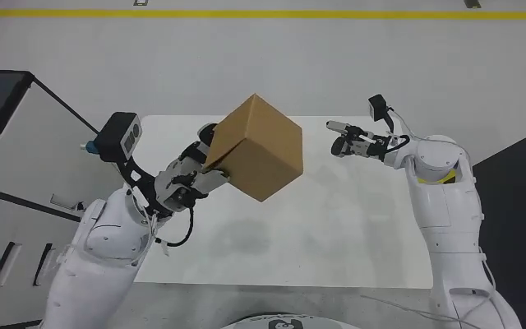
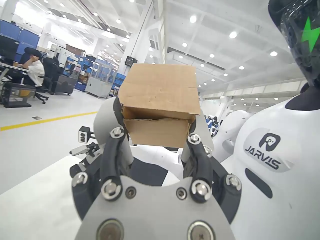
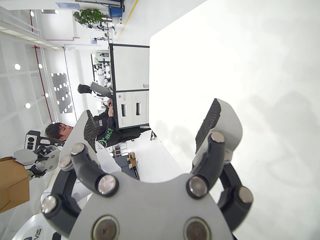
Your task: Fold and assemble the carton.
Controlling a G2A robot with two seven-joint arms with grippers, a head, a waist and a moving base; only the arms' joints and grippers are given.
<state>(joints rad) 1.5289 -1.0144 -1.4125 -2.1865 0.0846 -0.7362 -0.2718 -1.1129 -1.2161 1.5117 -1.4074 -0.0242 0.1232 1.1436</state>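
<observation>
Bench (image 1: 345, 238) is plain white, with the brown carton (image 1: 256, 146) held up off it, tilted on a corner. Left end effector (image 2: 156, 126) is pinching the carton's open flap end. Right end effector (image 1: 333, 136) is spread wide, well apart from the carton.

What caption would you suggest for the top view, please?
Left gripper holds the brown cardboard carton aloft over the white table while the open right gripper hovers apart.
</observation>
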